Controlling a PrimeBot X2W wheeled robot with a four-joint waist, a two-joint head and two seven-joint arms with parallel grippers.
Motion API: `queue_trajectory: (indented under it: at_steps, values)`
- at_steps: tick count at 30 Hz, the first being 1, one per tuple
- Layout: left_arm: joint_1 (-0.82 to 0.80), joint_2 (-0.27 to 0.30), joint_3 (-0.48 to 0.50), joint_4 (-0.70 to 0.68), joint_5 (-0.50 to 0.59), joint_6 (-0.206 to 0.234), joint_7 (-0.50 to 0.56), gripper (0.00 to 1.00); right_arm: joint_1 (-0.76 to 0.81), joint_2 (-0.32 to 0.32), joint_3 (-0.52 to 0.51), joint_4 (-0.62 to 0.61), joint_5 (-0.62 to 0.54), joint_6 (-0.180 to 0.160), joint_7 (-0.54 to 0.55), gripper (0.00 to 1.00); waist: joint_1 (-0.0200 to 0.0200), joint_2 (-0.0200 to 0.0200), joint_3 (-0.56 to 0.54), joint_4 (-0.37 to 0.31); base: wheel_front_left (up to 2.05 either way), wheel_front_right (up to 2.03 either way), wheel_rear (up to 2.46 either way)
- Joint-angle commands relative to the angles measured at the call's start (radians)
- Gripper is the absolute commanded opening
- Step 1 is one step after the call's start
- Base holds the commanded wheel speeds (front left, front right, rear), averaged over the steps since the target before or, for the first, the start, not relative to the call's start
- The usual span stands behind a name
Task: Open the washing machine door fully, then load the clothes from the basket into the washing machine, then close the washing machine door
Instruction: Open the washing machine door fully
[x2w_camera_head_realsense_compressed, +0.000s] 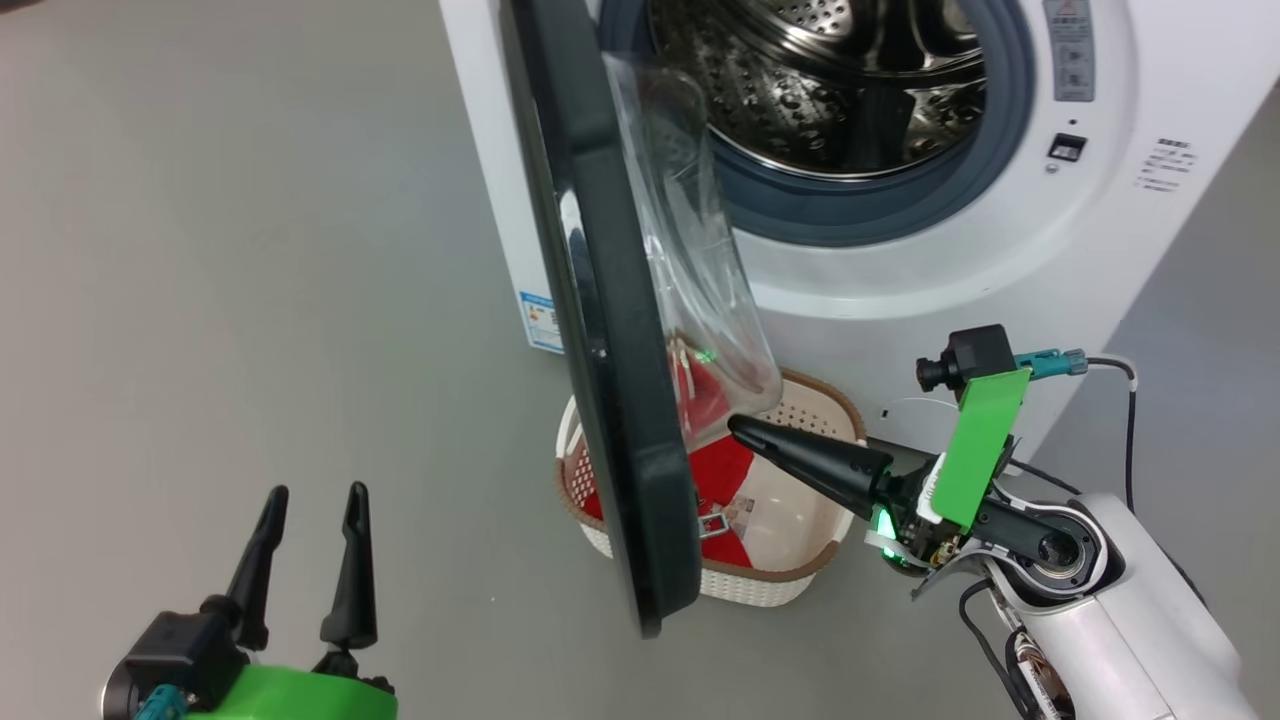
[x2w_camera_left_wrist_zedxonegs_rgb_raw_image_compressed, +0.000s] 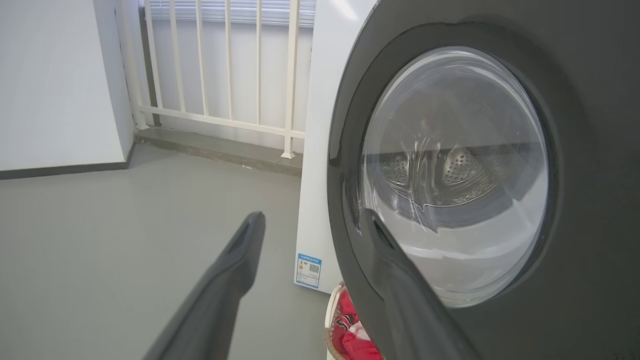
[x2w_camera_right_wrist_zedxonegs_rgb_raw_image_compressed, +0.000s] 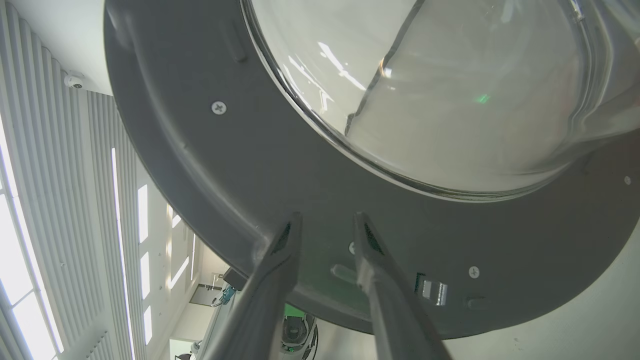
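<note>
Black and glossy, the washing machine door (x2w_camera_head_realsense_compressed: 610, 350) stands part-way open and shows edge-on in the head view. Its clear glass bowl (x2w_camera_head_realsense_compressed: 700, 280) bulges toward the washing machine (x2w_camera_head_realsense_compressed: 1000, 250), where the steel drum (x2w_camera_head_realsense_compressed: 830, 90) is exposed. The basket (x2w_camera_head_realsense_compressed: 800, 575) sits on the grey floor (x2w_camera_head_realsense_compressed: 250, 250) under the door, just in front of the machine, with the red clothes (x2w_camera_head_realsense_compressed: 720, 470) lying inside it. The right hand (x2w_camera_head_realsense_compressed: 740, 428) points at the door's inner face just below the glass bowl. Its fingers are a little apart with nothing between them, and I cannot tell whether the tips touch the panel. The left hand (x2w_camera_head_realsense_compressed: 316, 495) hovers on the door's outer side, well apart from it, fingers spread wide and empty.
</note>
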Motion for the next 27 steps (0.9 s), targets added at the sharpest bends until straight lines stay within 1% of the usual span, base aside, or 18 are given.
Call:
queue_trajectory:
  at_steps: [1,4,8,14,17,22,27]
  values:
    - [-0.007,0.018,0.033,-0.020,0.015,0.003,-0.005,1.00,0.015,0.004,0.005,-0.037,-0.021,0.002,-0.011,1.00,0.0000,0.0000,-0.010,-0.017,0.00,0.00,0.00]
    - [-0.006,0.018,0.032,-0.018,0.019,0.000,-0.005,1.00,0.025,-0.004,-0.001,-0.076,-0.052,0.002,-0.033,1.00,0.0000,0.0000,-0.018,-0.038,0.00,0.00,0.00]
    - [-0.003,0.018,0.028,-0.017,0.022,-0.003,-0.005,1.00,0.049,-0.022,-0.004,-0.156,-0.120,0.002,-0.097,1.00,0.0000,0.0000,-0.025,-0.068,0.00,0.00,0.00]
    - [-0.003,0.018,0.034,-0.016,0.032,-0.006,-0.005,1.00,0.092,-0.060,0.007,-0.250,-0.216,0.002,-0.212,1.00,0.0000,0.0000,-0.030,-0.123,0.00,0.00,0.00]
    - [-0.001,0.018,0.036,-0.016,0.039,-0.008,-0.005,1.00,0.112,-0.085,0.018,-0.283,-0.267,0.002,-0.289,1.00,0.0000,0.0000,-0.032,-0.153,0.00,0.00,0.00]
    - [0.004,0.018,0.042,-0.020,0.040,-0.010,-0.005,1.00,0.137,-0.121,0.039,-0.290,-0.340,0.002,-0.434,1.00,0.0000,0.0000,-0.029,-0.202,0.00,0.00,0.00]
    - [0.010,0.018,0.051,-0.028,0.040,-0.010,-0.005,1.00,0.148,-0.174,0.085,-0.292,-0.423,0.002,-0.571,1.00,0.0000,0.0000,-0.022,-0.236,0.00,0.00,0.00]
